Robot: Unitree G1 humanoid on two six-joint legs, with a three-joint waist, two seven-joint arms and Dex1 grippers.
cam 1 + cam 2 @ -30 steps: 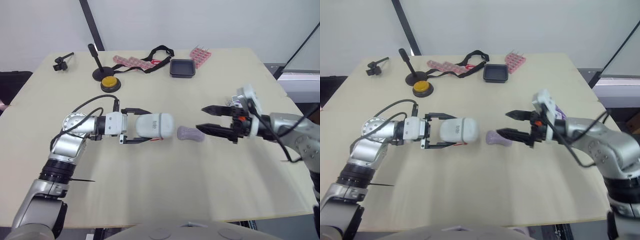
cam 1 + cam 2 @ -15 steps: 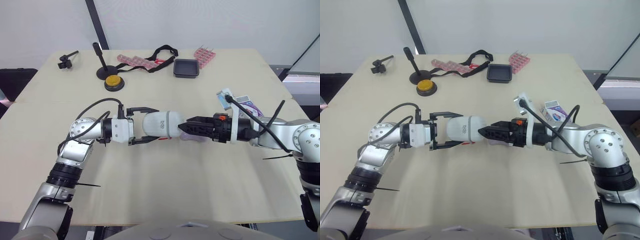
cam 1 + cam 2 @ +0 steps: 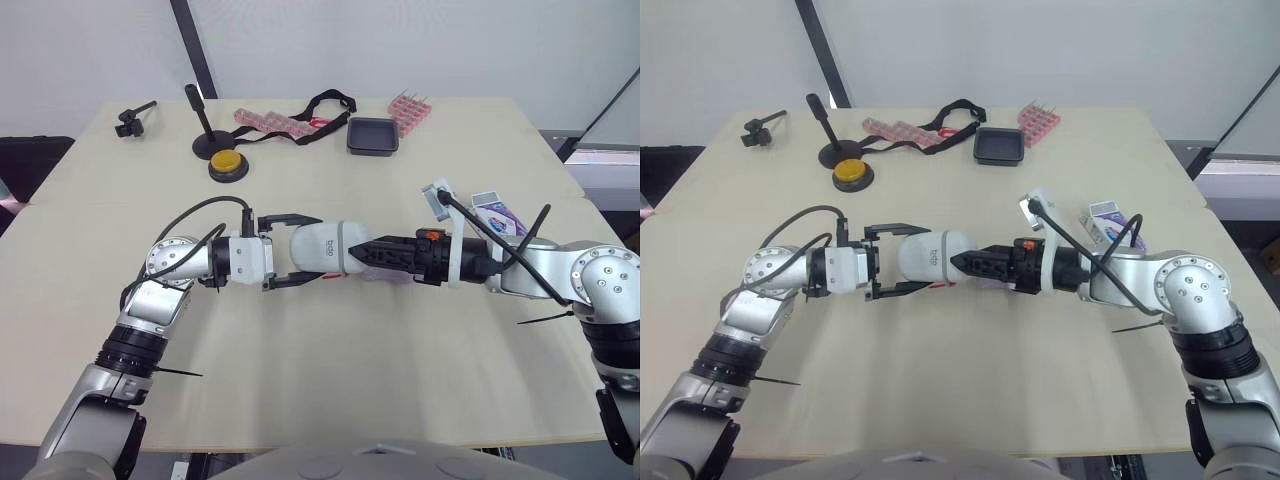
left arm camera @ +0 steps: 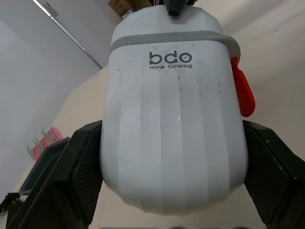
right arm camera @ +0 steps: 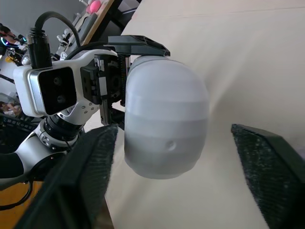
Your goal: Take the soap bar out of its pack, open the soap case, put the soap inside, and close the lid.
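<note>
left gripper clamps the shut soap case, right gripper spread at its lid end

the left gripper [image 3: 300, 250] is pressed onto the soap case [image 3: 328, 247], one black finger [image 4: 86, 167] on each long side. the case is held on its side above the middle of the worktop [image 3: 320, 390]. it is white with a grey band where lid meets body, and the lid is shut. a red latch [image 4: 242, 93] sits on one side at that band, and the printed "bdo home furnishing" side faces up. the lid end points toward the robot's right.

the right gripper [image 3: 362, 252] reaches in from that side and meets the case at its rounded lid end. in the right wrist view its fingers [image 5: 90, 167] are spread wide, one on each side of the dome. whether they touch the case cannot be told.

the soap bar [image 3: 396, 278] is out of its pack. a lilac edge of it shows on the worktop just under the right gripper, beside the case's lid end and outside the case.

the soap pack [image 3: 497, 214], a white and purple box, lies near the worktop's right edge, beyond the right arm.

along the far side stand a black tray [image 3: 372, 135], a yellow button [image 3: 224, 164], a black stand [image 3: 200, 125], pink blister strips [image 3: 270, 123] and a black strap [image 3: 322, 104], all well apart from the two grippers.
</note>
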